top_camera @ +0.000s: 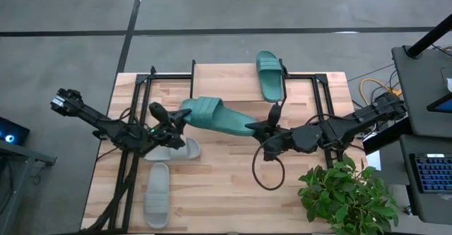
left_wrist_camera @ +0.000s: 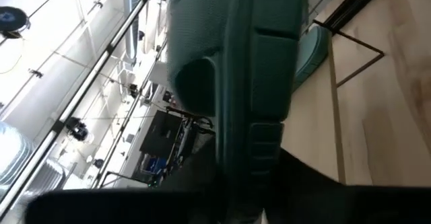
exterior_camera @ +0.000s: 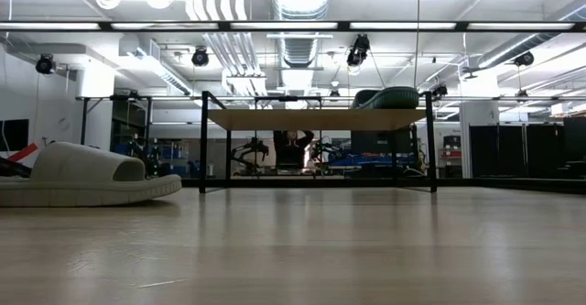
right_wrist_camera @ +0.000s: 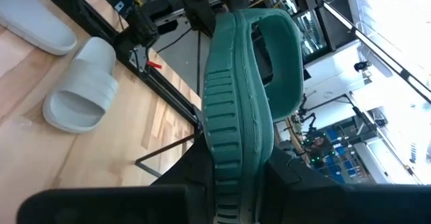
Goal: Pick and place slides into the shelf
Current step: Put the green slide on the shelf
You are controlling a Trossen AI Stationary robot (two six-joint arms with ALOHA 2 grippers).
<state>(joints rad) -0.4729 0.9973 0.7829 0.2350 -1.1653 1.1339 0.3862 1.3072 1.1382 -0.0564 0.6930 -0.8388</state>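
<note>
Wood table | teal ribbed slide aloft | left tool and right tool each pinching one end

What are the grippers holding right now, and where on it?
Both hold one teal-green slide in the air between them: the left gripper at one end, the right gripper at the other, pinching the sole edge.

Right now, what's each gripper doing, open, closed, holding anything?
Left gripper: closed on one end of the teal slide held above the table.
Right gripper: closed on the other end of that same teal slide.
</note>
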